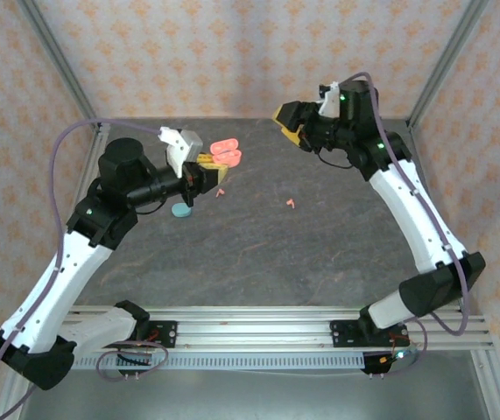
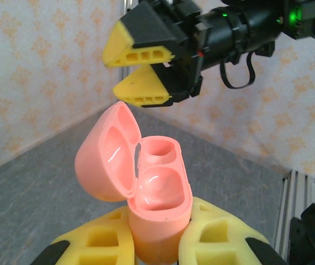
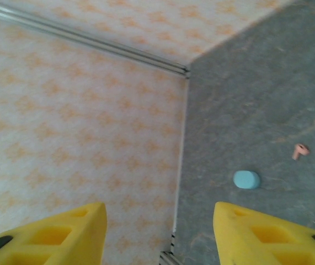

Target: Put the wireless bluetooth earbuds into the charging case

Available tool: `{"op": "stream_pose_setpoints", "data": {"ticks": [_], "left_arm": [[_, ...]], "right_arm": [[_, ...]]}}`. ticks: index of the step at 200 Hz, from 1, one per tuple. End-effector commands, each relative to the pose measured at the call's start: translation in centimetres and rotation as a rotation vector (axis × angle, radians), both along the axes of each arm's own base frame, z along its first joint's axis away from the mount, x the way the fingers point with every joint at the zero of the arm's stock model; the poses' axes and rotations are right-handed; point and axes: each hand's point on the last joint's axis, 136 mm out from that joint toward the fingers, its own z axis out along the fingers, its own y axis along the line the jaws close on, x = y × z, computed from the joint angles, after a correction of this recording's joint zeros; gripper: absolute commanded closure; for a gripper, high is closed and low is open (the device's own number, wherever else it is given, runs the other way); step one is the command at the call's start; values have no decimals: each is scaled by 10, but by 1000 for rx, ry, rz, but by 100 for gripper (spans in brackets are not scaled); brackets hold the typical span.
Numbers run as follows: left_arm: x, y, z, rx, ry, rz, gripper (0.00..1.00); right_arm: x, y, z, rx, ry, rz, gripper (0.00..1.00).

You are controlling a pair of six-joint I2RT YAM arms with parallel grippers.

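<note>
**A:** Left pincer (image 2: 160, 221) is clamped on the pink charging case (image 2: 160, 193), gripping its lower body and holding it up off the tabletop (image 1: 258, 254), lid (image 2: 105, 160) swung open to one side.

**B:** And both sockets in that case are bare, glossy and empty. Where are the buds?

**A:** Down on the dark tabletop. One pink earbud (image 1: 221, 191) lies just below the left pincer, and the second pink earbud (image 1: 291, 204) is out in the middle, well apart from the first.

**B:** What about the right pincer (image 3: 158, 207)?

**A:** It's raised at the far side near the back wall, with its yellow fingers partly open and nothing between them. From the left wrist you see it hanging just above the open lid, not touching.

**B:** There's something teal too.

**A:** That's the teal case (image 1: 182, 210), closed, lying on the tabletop beside the left arm.
</note>
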Motion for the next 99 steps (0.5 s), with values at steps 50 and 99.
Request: {"op": "stream_pose_setpoints", "data": {"ticks": [50, 99], "left_arm": [[-35, 30, -12, 98, -11, 67, 100], [-51, 44, -18, 105, -4, 108, 100]], "right_arm": [[13, 77, -162, -303, 355, 28, 57], [15, 127, -249, -490, 439, 56, 62]]}}
